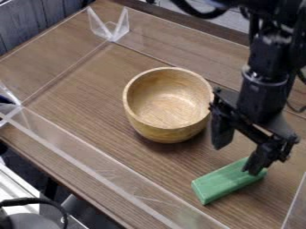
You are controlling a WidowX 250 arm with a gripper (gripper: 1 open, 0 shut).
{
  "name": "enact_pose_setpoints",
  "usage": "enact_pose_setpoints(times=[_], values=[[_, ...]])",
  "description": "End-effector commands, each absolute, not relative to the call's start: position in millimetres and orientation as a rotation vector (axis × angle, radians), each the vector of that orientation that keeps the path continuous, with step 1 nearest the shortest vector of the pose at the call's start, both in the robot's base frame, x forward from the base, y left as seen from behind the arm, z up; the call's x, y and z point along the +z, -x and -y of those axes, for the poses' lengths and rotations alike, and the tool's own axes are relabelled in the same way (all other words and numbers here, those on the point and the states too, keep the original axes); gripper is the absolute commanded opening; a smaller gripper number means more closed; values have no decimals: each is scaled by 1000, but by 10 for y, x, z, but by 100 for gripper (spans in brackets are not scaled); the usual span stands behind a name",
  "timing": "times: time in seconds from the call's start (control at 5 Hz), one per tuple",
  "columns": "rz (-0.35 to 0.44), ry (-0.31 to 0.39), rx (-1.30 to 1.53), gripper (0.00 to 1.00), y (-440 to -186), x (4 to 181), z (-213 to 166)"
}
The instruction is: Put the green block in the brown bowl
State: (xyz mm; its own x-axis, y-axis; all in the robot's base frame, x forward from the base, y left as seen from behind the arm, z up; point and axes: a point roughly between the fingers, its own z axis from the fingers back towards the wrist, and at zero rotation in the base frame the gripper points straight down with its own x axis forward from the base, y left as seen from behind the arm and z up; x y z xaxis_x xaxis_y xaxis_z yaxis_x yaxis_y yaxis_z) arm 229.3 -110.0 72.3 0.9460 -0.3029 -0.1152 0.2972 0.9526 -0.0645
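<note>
Nearest the camera runs a clear plastic wall (84, 165) that fences the wooden table (84, 85), likely there to keep things from sliding off the edge. Just inside it, at the near right, the green block (221, 185) lies flat on the table, its long side running diagonally toward the far right. The gripper (242, 148) hangs over the block's far end, pointing straight down, with its jaws wide apart and nothing between them; one finger stands to the left of the block and the other comes down at its far right end, hiding that end. That spread suits a straddle across the bar's narrow width, though whether either finger already touches the block cannot be told from this angle. The grab is not yet made, so the job seems to be at the reach-and-line-up step. Farther back and to the left sits the brown bowl (170, 105), upright and empty, close beside the arm, so the carry should be short once the block is lifted. At the far corner the clear walls meet.
</note>
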Motion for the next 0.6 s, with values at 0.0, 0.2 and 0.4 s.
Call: enact_pose_setpoints(times=[0.0, 0.2, 0.4], values=[[-97, 63, -319, 100, -2338, 694, 1148], [-108, 66, -324, 100, -2323, 591, 1161], [-122, 68, -334, 100, -2287, 493, 1170]])
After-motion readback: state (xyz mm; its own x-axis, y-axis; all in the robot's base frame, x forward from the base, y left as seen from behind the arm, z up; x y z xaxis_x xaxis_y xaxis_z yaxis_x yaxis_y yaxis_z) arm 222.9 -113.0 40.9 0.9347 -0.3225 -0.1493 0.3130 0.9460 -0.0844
